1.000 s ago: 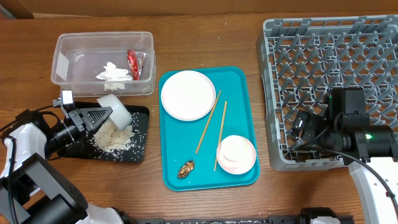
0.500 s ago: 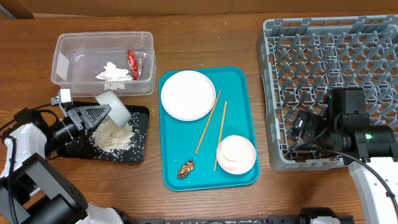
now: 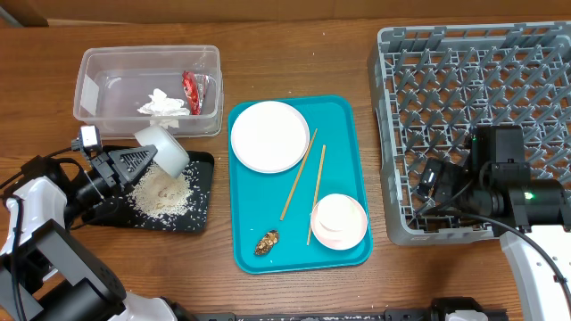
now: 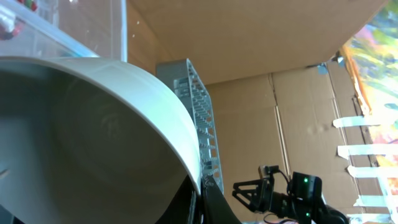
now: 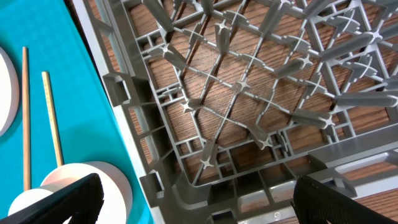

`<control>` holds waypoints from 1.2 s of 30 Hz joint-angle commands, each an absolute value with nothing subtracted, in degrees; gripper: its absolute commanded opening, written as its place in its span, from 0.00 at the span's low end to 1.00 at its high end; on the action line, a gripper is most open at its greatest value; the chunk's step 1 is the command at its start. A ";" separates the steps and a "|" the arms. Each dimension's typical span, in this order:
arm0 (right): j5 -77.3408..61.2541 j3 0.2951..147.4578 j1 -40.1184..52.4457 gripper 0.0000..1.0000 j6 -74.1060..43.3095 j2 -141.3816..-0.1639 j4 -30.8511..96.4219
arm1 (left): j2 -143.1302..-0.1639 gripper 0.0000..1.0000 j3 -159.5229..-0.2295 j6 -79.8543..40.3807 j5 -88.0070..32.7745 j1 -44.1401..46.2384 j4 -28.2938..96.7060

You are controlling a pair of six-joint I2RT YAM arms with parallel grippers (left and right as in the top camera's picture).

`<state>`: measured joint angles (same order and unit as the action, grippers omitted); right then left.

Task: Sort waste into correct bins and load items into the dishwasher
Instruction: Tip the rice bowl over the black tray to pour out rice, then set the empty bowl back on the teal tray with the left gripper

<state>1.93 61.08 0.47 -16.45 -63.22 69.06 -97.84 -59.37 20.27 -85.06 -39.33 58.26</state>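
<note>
Overhead: bench (image 3: 294,62) carries everything. The grey dish rack (image 3: 473,80) lies directly under the right end effector (image 5: 196,183). In the right wrist view its fingers are spread wide over the rack's near-left corner cells and grip nothing. The teal tray (image 3: 343,116) is just left of that end effector, past the rack wall, and well right of the left end effector (image 3: 152,160). The clear tub (image 3: 147,62) sits just beyond the left end effector, on its far side. The black tray (image 3: 201,192) is right beneath it, touching or nearly touching the tub's near wall. The white plate (image 3: 269,135) lies flat on the teal tray's far-left part, to the right of the left end effector. The left end effector is clamped on the rim of the held bowl (image 3: 162,150), which is tipped on its side above the black tray. The left wrist view is filled only at its lower left by the bowl's inside. The other bowl (image 3: 339,221) stands upright at the teal tray's near-right corner, close left of the right end effector. Two chopsticks (image 3: 299,174) lie roughly parallel on the teal tray between plate and other bowl, the left one just beside the plate rim. The white tissue (image 3: 162,103) and red wrapper (image 3: 191,92) are inside the clear tub, side by side. Rice grains (image 3: 165,192) are piled on the black tray under the held bowl. The brown food scrap (image 3: 267,242) is on the teal tray's near edge, left of the other bowl.
</note>
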 commanded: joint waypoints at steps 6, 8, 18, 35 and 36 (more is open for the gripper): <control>2.52 62.65 0.34 1.00 -16.12 -62.65 68.90 | -98.24 0.04 -59.29 19.09 -82.08 -39.72 57.49; 2.52 62.65 0.34 1.00 -16.12 -62.65 68.90 | -98.24 0.04 -59.29 19.75 -81.87 -39.72 58.65; 2.52 62.65 0.34 1.00 -16.12 -62.65 68.88 | -94.98 0.04 -59.64 27.07 -76.20 -35.22 68.01; 2.52 62.65 0.34 1.00 -16.12 -62.65 68.25 | -88.38 0.04 -63.64 7.01 -35.48 7.84 56.10; 2.52 62.65 0.34 1.00 -16.12 -62.65 68.25 | -88.38 0.04 -63.64 5.41 -32.82 10.79 54.72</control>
